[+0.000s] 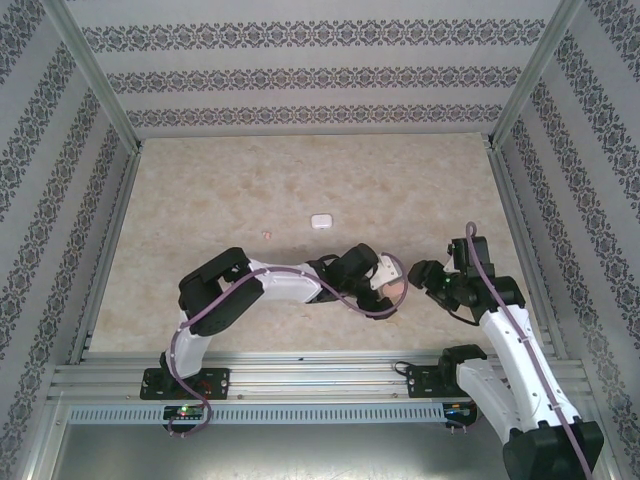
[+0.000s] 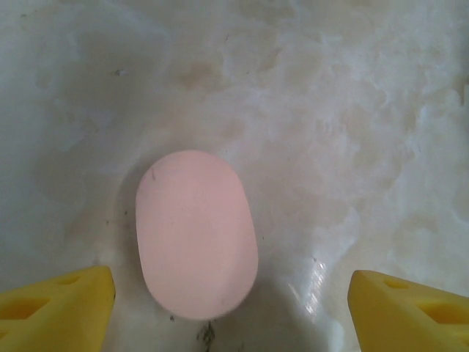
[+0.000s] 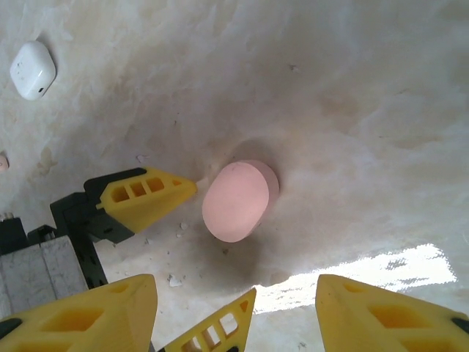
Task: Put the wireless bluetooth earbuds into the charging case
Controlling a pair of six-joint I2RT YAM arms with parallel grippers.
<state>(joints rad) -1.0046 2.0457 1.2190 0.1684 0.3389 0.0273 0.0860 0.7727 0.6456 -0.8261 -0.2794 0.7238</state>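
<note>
**Top external:** The left gripper (image 1: 385, 278) and right gripper (image 1: 418, 272) meet over the table (image 1: 200, 190). The right one sits at 3 o'clock of the left. A white case (image 1: 321, 221) lies at 11 o'clock of them, well apart. One tiny pinkish earbud (image 1: 266, 233) lies loose at 8 o'clock of that case.

**Left wrist:** A pink case (image 2: 196, 235) lies flat, a smooth oval with no gap showing, so I judge it closed. The left gripper's yellow fingers (image 2: 55, 308) stand wide at 8 and 4 o'clock of it. They are released, bracket it and grasp nothing.

**Right wrist:** One left finger (image 3: 146, 194) points at the pink case from 9 o'clock, just beside it. I cannot tell whether it touches. The right gripper's own fingers (image 3: 396, 315) are spread at the bottom and hold nothing. The white case sits at 10 o'clock.

**Step in hand:** This looks like securing the pink case before opening it, and no earbud is in. The next move calls for the left fingers to close squarely on the case's sides without skidding it. The right gripper then has to lift the lid or fetch the earbud.

**Between views:** The top view gives the earbud's place, the left wrist gives the lid's face, and the right wrist gives the finger-to-case gap.
</note>
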